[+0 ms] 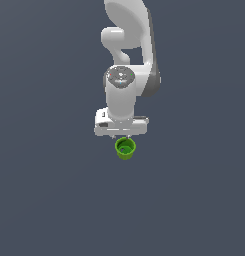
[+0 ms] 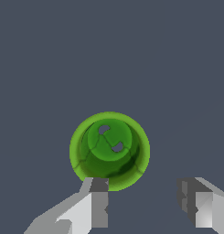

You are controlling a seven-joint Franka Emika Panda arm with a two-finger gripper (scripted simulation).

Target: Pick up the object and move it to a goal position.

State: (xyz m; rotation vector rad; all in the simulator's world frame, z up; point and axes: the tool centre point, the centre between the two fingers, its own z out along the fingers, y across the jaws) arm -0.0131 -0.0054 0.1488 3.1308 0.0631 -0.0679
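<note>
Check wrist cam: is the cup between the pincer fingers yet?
No: the green cup sits beyond the open pincer, not between its fingers.

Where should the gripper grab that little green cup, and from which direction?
Probably straight down from above, closing on one side of the rim, one finger inside the cup and one outside. The green cup stands upright, mouth up, round and wider than the gap of the open gripper, whose fingers are not yet around its wall.

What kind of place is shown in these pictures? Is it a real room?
Most likely not a real room but a bare simulated test scene: a flat, uniform grey-blue floor with no walls or furniture, a smoothly rendered white robot arm, and a single green cup below its open gripper.
</note>
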